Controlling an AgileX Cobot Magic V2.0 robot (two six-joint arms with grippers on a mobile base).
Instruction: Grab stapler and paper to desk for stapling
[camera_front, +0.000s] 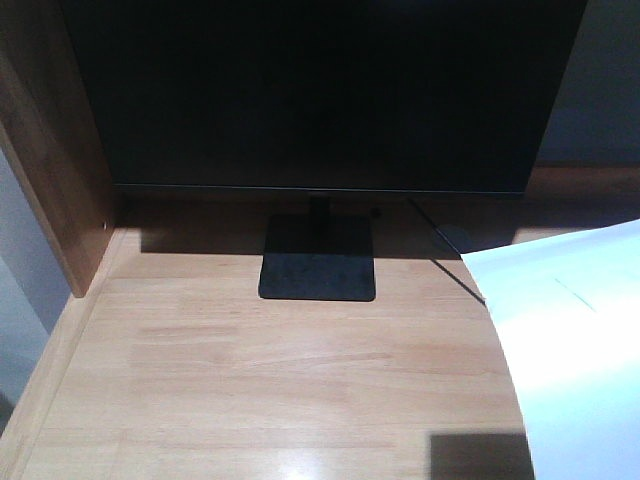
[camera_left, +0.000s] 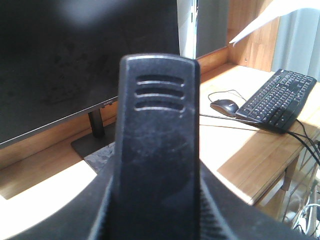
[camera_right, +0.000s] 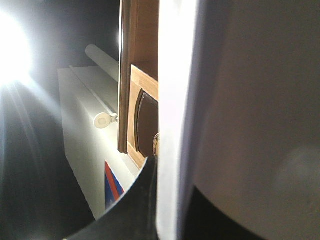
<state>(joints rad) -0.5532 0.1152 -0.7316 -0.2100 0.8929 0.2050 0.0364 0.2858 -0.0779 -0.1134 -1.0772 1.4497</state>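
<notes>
On the desk (camera_front: 250, 370), at the far side, we note a large black monitor (camera_front: 320, 90) on a flat square stand (camera_front: 318, 270), with a thin cable running along the wood to its right. Front view: the paper (camera_front: 580, 350) enters from the right edge as a curved white sheet with a faint crease mark, and its shadow falls on the near right of the tabletop. We cannot tell from this view whether the sheet touches the wood. Left wrist view: the stapler (camera_left: 159, 130) fills the middle of the frame, a black moulded body with three short grooves near its top, standing upright. The left gripper (camera_left: 157, 212) is clamped on it, with dark fingers (camera_left: 102, 212) hugging the body on both sides at the near edge. Beyond it to the right lie a black mouse (camera_left: 224, 106) and a black keyboard (camera_left: 277, 100), side by side on the wood with their cables trailing off. One corner of the sheet shows high at the far right, well above the tabletop. Right wrist view: the sheet is seen edge-on as a bright vertical strip with its grey shaded face to the right. The right gripper (camera_right: 167, 212) is closed on it, one dark finger (camera_right: 125, 210) pressed to its left face. Strong glare washes out the far left of this view.
</notes>
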